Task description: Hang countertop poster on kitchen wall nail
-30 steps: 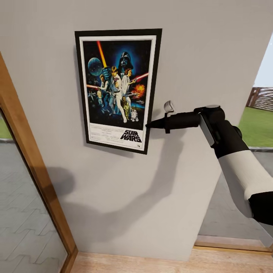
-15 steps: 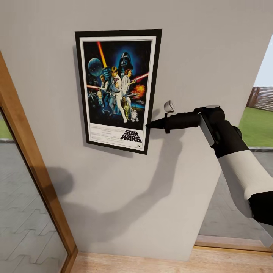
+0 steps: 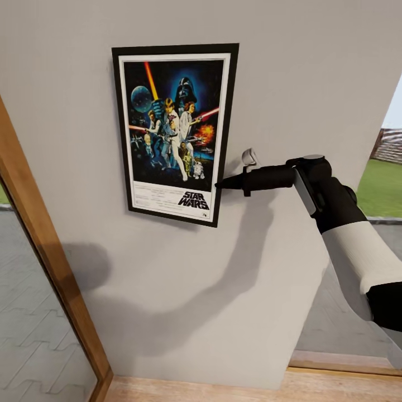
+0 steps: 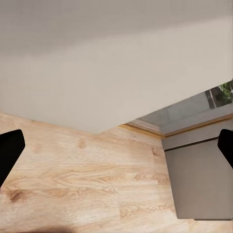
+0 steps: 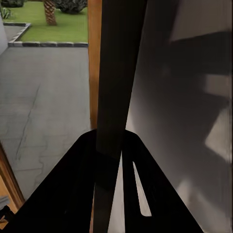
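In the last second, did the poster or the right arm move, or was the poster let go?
The poster and the right arm both moved slightly. Only the background in the head view shifted slightly, so the camera moved, and the things with it. The poster is held off the wall at an angle as before, and the right tool still pinches its right edge, with the frame's edge between the fingers in the right wrist view. No release.

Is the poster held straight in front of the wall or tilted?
Slightly tilted: the poster is held in front of the wall, at an angle to it, its bottom edge sloping, right gripper clamped on its edge.
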